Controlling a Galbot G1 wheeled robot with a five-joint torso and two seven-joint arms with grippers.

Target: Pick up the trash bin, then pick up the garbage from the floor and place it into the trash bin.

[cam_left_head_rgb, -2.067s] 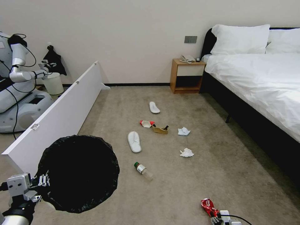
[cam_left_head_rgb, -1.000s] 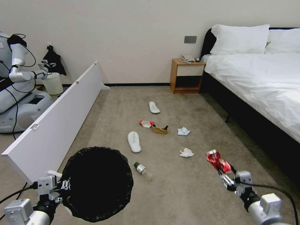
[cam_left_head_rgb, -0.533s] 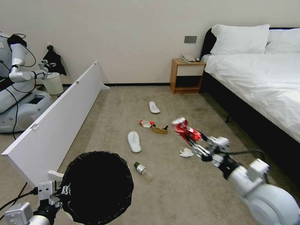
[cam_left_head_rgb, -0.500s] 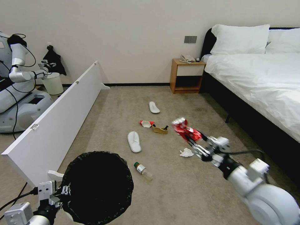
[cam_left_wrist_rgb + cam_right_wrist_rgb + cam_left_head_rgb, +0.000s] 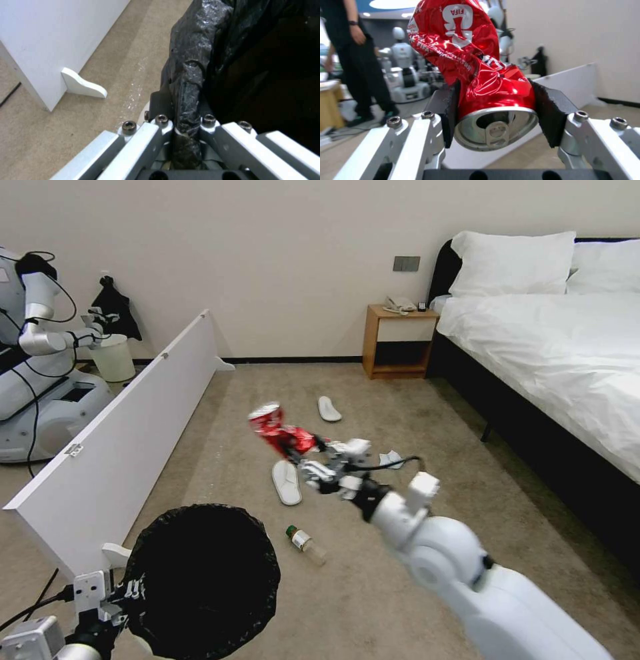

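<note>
The trash bin, white and lined with a black bag, hangs at the lower left of the head view. My left gripper is shut on its bag-covered rim. My right gripper reaches across the middle of the floor, shut on a crushed red can, and holds it high, above and beyond the bin's far edge. Black pads squeeze the can near its top end. On the carpet lie a green-capped bottle, two white slippers and a tissue partly behind my arm.
A long white board stands on edge along the left. The bed runs along the right, with a wooden nightstand at the far wall. Another robot holds a plain off-white bin at the far left.
My right arm lifted the red can from the floor at the lower right and swung it up and leftward toward the bin. The left arm drew the bin rightward and lower in view.
</note>
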